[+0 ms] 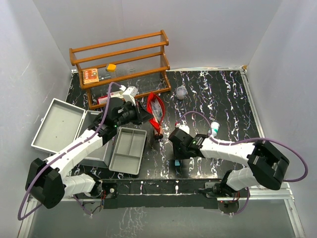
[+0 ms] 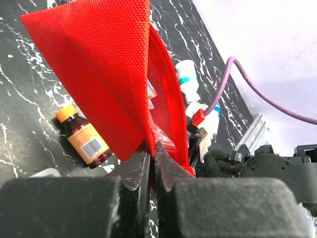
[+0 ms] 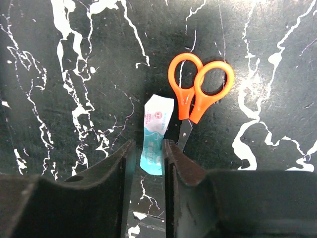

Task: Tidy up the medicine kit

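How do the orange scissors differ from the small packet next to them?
The scissors have orange handle loops and metal blades; the packet is flat, white and teal. The packet's lower end lies between the fingers of the right gripper; the scissors lie beside them, blade tips hidden behind one finger. Both lie flat on the black marbled table, side by side.

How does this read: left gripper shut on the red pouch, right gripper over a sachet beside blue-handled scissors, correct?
One slip: the scissors have orange handles, not blue, per the right wrist view. The left gripper is shut on the red pouch and the right gripper is over the sachet beside them.
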